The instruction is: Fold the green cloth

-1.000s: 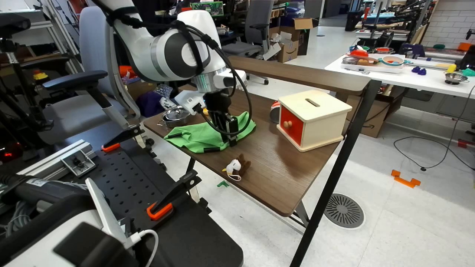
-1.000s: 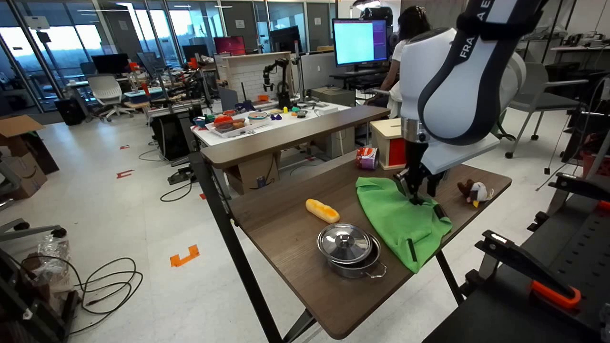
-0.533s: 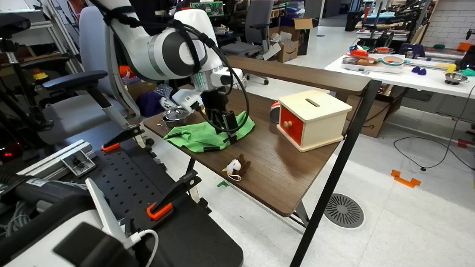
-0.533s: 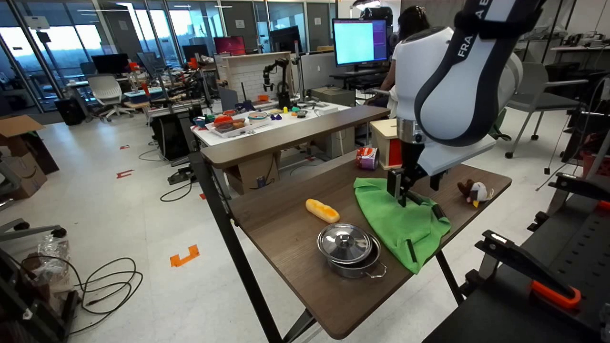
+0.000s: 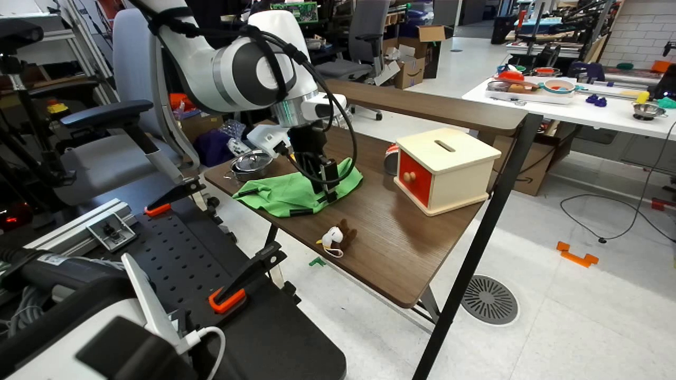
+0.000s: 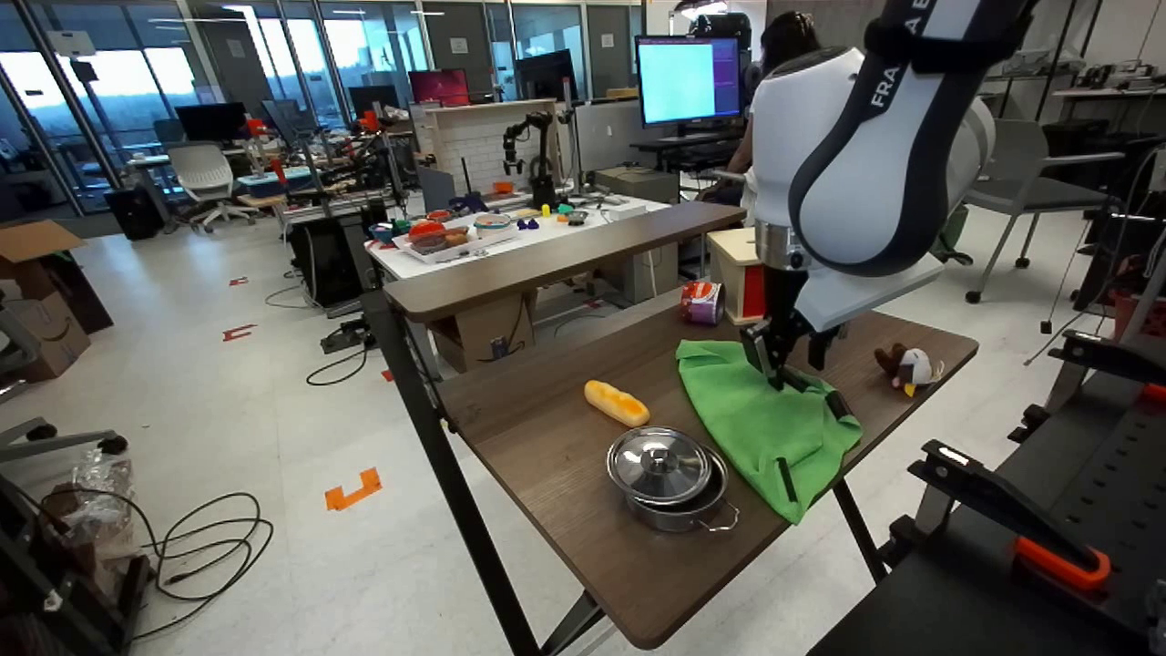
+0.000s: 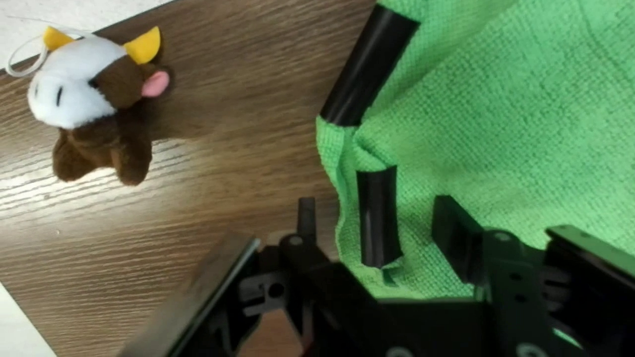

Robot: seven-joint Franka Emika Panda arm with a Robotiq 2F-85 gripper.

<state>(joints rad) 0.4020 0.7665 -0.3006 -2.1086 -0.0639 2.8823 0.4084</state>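
Observation:
The green cloth (image 6: 774,419) lies on the brown table and carries several black strips along its edges. It also shows in the other views (image 5: 288,195) (image 7: 496,134). My gripper (image 7: 376,213) is open and empty at the cloth's edge. In the wrist view, one of its fingers (image 7: 306,215) is over bare wood just outside the edge and the opposite one is over the cloth. A black strip (image 7: 379,218) on the edge lies between them. In an exterior view, the gripper (image 6: 796,372) is low over the cloth; whether the tips touch it is unclear.
A brown and white plush toy (image 7: 99,99) lies near the cloth's edge. A steel pot with lid (image 6: 669,474) and a yellow bread roll (image 6: 617,404) are on the cloth's far side. A wooden box with red front (image 5: 443,169) and a red can (image 6: 701,302) stand behind.
In an exterior view my gripper has shifted slightly left, uncovering more of a black strip. Its fingers look a little closer together than half a second ago. The cloth has barely moved.

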